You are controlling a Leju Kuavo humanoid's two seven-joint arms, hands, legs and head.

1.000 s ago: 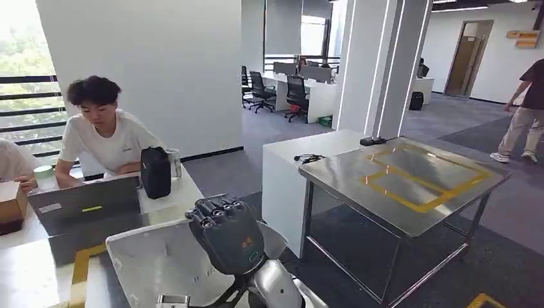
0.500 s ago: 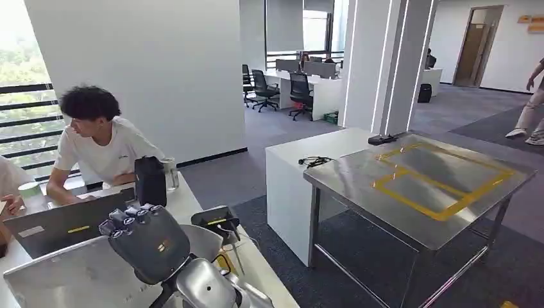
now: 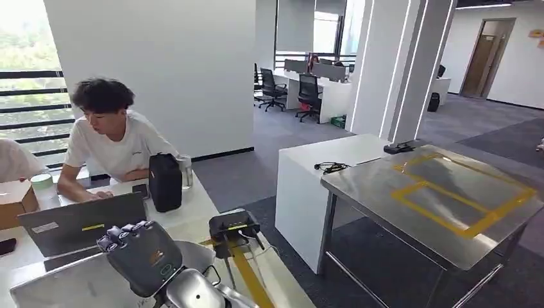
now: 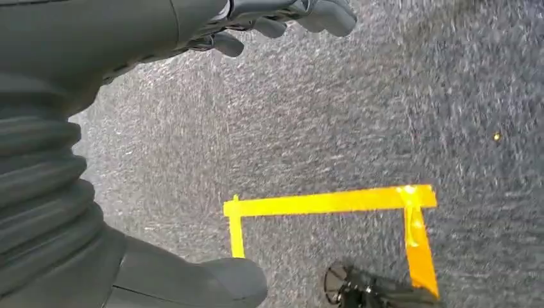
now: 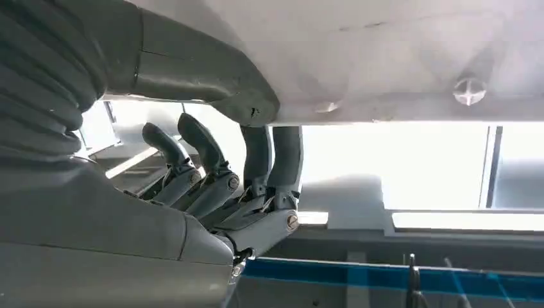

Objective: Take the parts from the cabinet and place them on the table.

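One steel worktop (image 3: pixel 372 186), taped in yellow, stands at the right. One pale sheet-metal part (image 3: pixel 58 285), cut off by the lower edge, sits low at the left, well apart from it and gripped by the right robot hand (image 3: pixel 138 256). The left robot hand (image 4: pixel 282 19) hangs over carpet, fingers loosely apart, holding nothing.

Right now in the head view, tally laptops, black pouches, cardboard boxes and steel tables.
laptop: 1
black pouch: 1
cardboard box: 1
steel table: 2
Total: 5
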